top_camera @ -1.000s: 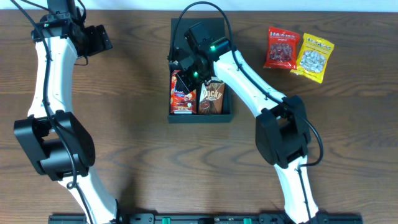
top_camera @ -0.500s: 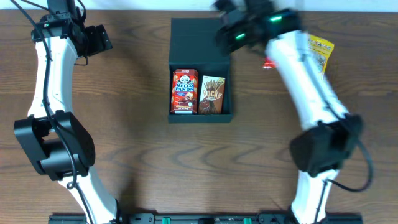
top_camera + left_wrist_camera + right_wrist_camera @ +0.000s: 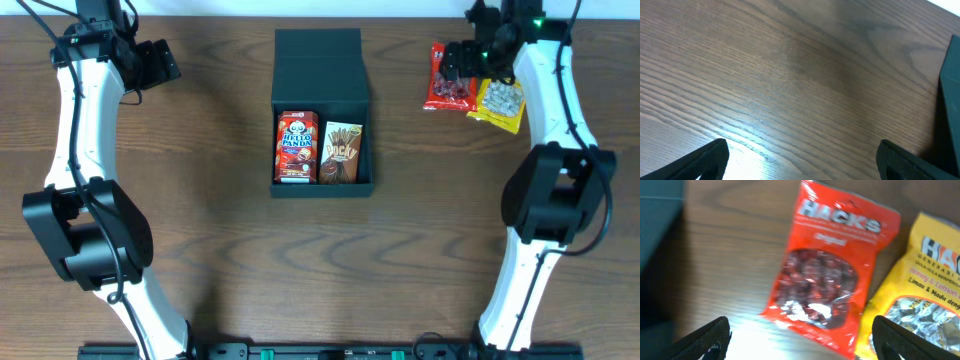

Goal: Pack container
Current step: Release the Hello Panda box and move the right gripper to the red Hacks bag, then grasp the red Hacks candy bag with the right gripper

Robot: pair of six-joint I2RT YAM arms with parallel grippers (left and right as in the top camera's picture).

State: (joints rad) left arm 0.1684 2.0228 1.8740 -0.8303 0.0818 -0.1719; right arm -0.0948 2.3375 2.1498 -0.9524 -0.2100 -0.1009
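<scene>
Jaws gape empty on left gripper and right gripper, the latter over the red Hacks packet, likely bound for the container.

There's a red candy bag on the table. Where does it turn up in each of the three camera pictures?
Overhead: the red candy bag lies at the upper right, right of the container.
Left wrist: not in it; only table and the container's dark edge.
Right wrist: middle of the picture.
Shared landmark: the yellow candy bag, right beside it on its right in both views.
</scene>
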